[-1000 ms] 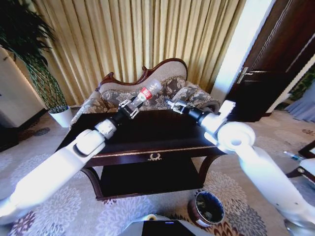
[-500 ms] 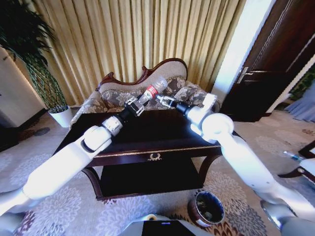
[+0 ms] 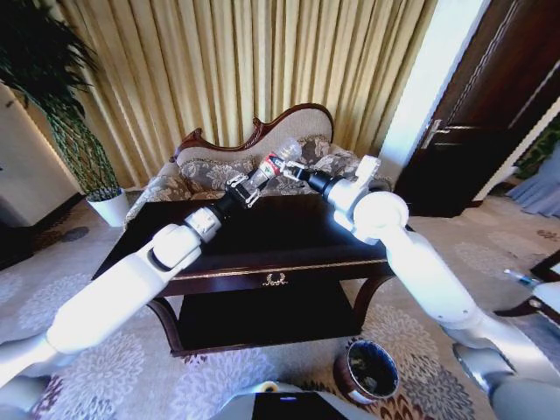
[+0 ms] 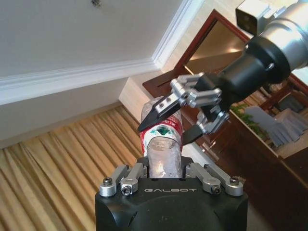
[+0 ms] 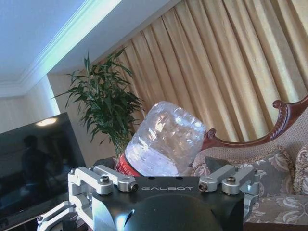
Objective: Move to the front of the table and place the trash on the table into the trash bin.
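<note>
the left gripper is clamping the bottle above the table, tilting it toward the right gripper. the right gripper's fingers are spreading around the bottle's far end, probably for a handover since the trash bin is sitting below the table's right front.

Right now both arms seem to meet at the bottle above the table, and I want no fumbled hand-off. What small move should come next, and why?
Probably shut the right pincer on the clear plastic bottle with the red-white label. The left pincer grips the bottle by its lower end above the dark glossy table, and the right pincer's open fingers already straddle its upper part, so a second grip should come before any release.
</note>
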Tool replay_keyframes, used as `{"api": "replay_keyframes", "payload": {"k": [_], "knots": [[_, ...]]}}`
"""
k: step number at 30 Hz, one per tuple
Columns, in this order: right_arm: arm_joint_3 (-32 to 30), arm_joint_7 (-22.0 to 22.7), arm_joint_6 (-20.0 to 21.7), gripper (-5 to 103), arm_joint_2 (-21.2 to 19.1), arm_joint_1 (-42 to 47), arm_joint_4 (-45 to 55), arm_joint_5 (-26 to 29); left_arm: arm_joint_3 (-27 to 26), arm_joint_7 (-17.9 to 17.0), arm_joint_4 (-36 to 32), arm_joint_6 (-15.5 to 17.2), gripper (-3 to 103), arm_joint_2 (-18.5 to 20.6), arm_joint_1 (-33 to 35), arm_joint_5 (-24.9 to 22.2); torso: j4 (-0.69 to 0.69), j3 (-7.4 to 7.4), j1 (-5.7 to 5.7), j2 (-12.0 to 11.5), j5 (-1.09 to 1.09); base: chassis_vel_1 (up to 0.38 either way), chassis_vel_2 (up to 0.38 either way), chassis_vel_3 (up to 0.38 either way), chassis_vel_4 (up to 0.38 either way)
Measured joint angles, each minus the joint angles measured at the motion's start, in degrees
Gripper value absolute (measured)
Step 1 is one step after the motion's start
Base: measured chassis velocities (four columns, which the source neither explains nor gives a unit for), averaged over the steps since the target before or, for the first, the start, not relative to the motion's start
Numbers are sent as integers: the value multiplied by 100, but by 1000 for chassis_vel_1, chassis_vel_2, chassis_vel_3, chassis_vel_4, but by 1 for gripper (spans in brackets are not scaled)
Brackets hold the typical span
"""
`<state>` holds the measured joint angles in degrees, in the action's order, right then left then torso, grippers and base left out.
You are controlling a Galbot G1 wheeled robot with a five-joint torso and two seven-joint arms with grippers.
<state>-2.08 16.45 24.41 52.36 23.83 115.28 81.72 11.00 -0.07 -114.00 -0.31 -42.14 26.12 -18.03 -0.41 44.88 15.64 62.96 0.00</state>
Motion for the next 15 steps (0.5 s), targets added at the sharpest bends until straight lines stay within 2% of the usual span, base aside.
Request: {"api": "replay_keyframes", "payload": {"k": [3,5,7,8,10,11,12,15], "knots": [[34,-7,-3,103,2,-6,21,-7,6,-1,-15,-1,30,14,0,0,0,0,0,0,0,0,0,0,0],[55,-7,-25,99,-6,-4,45,-18,-3,-1,-18,-4,30,30,19,1,0,0,0,0,0,0,0,0,0],[58,-2,-49,89,-27,33,82,-24,-36,-1,-27,-9,30,49,80,8,1,0,0,0,0,0,0,0,0],[58,-2,-49,89,-27,33,82,-24,-36,-1,-27,-9,30,49,80,8,1,0,0,0,0,0,0,0,0],[59,-2,-52,79,-45,57,111,-21,-55,-1,-35,-13,30,53,113,12,0,0,0,0,0,0,0,0,0],[60,-2,-52,79,-58,64,127,-15,-63,-2,-41,-14,30,55,130,16,0,0,0,0,0,0,0,0,0],[61,-2,-52,70,-73,68,135,-10,-70,-3,-46,-14,30,52,143,22,0,0,0,0,0,0,0,0,0],[61,-2,-51,67,-82,73,140,-2,-74,-22,-49,-10,30,33,161,37,0,0,0,0,0,0,0,0,0]]}}
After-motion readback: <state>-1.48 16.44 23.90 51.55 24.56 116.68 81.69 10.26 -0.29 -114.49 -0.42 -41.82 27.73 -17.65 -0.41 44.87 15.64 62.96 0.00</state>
